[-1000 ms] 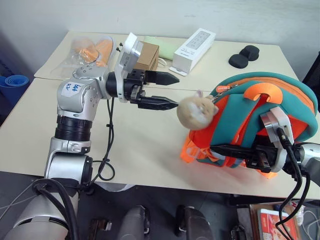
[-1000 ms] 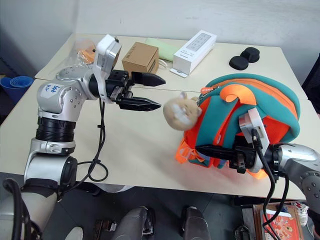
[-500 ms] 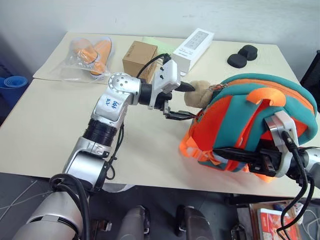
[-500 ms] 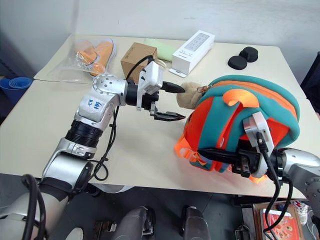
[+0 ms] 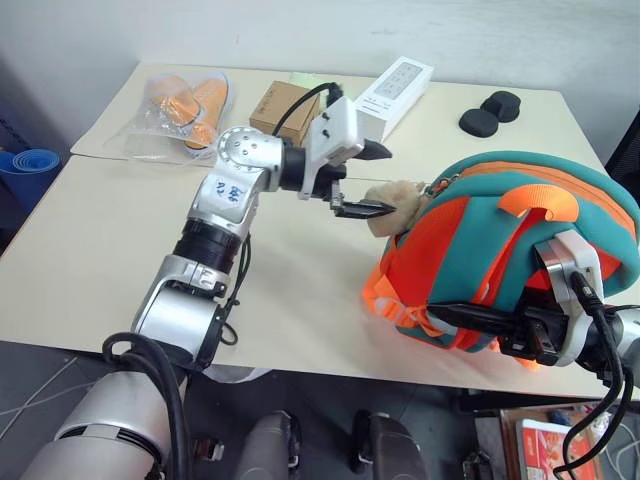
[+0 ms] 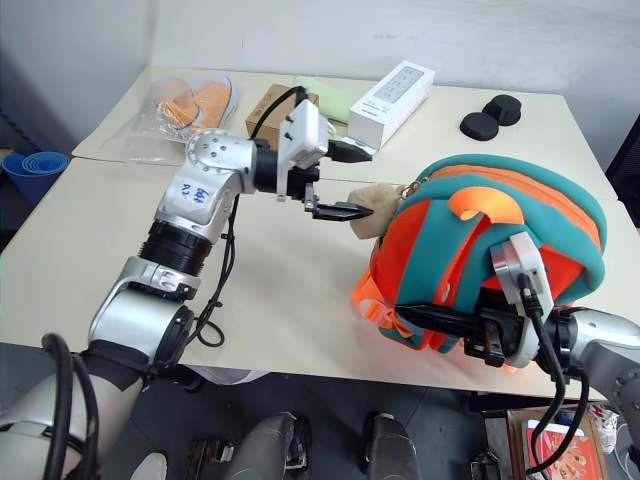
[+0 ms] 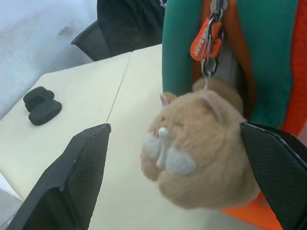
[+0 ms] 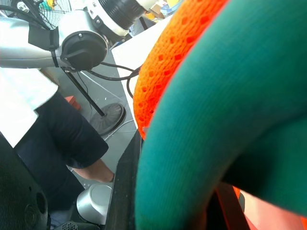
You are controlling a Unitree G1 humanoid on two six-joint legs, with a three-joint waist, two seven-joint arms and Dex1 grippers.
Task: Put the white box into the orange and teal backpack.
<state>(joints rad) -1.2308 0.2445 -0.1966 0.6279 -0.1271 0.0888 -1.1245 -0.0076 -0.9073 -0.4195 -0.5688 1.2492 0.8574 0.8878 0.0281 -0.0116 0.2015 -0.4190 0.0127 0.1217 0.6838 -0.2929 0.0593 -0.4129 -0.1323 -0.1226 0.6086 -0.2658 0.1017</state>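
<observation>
- The cream-coloured flat-topped desk (image 5: 100, 230) has a seam across it, dividing a far section from a near one; a pale wall rises behind it.
- At the desk's far edge lie a clear plastic bag of orange slippers (image 5: 185, 100), a small brown cardboard cube (image 5: 280, 105), a pale green flat sheet (image 6: 330, 95) and a long narrow white box with grey markings (image 5: 398, 85).
- Two black rounded pads (image 5: 490, 110) sit touching at the far right.
- A blue rolled mat (image 5: 30, 165) stands on the floor to the left of the desk.
- The bright orange backpack with teal trim (image 5: 500, 250) lies near the desk's front right edge.
- The left gripper (image 5: 372, 182) has its jaws wide apart, one above and one below the tan plush animal charm (image 7: 201, 153) clipped to the backpack.
- The right gripper (image 5: 470, 318) has its jaws shut on a teal strap (image 8: 225, 124) at the backpack's near side.
- A person in dark trousers (image 8: 57, 139) stands on the near side of the desk.
</observation>
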